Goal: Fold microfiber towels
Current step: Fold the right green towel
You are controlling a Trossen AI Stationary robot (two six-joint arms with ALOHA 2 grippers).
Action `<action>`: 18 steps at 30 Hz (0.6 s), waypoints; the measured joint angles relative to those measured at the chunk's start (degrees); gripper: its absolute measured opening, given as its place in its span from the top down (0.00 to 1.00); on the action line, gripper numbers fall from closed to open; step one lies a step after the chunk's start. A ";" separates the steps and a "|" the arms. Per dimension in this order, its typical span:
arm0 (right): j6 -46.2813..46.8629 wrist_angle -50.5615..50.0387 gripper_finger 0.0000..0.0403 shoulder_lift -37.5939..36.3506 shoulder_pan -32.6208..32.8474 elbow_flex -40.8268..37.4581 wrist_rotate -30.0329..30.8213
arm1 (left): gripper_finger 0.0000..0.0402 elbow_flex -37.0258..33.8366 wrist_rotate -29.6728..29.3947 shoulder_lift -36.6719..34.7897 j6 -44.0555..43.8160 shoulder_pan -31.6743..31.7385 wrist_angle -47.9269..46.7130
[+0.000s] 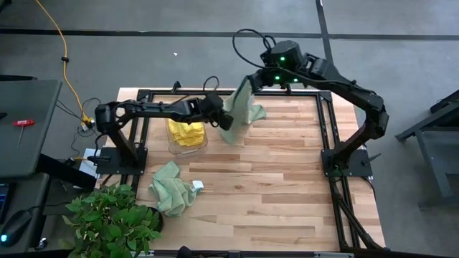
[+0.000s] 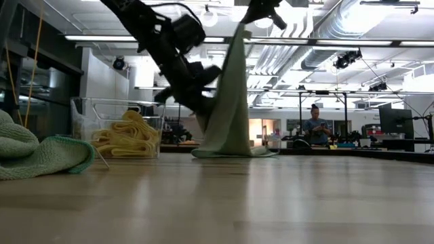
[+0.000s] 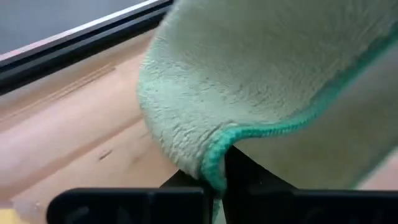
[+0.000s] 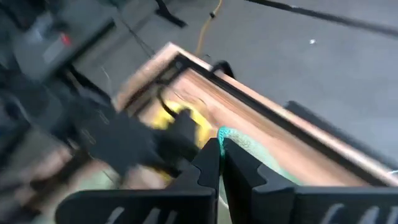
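Over the tabletop's [image 1: 287,186] far edge, the soft, limp green towel [image 1: 240,115] hangs between both grippers, right gripper [image 1: 251,82] clamped on its top corner, left gripper [image 1: 224,118] pinched on the side hem.

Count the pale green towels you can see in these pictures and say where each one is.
2. One green towel hangs at the table's far edge, held between the right gripper and the left gripper. The other green towel lies crumpled near the plant. More may be hidden in the clear bin.
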 joint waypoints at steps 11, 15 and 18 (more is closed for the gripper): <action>-20.70 -23.25 1.00 -8.38 -1.67 0.00 2.33 | 1.00 13.36 7.11 -7.30 5.60 -0.24 -8.76; -22.34 -29.82 1.00 -9.21 -1.85 0.00 4.28 | 1.00 23.73 6.94 -6.92 11.81 -0.67 -15.44; -23.45 -32.02 1.00 -9.26 -2.12 0.00 7.02 | 1.00 30.48 6.68 -6.61 15.70 0.34 -20.08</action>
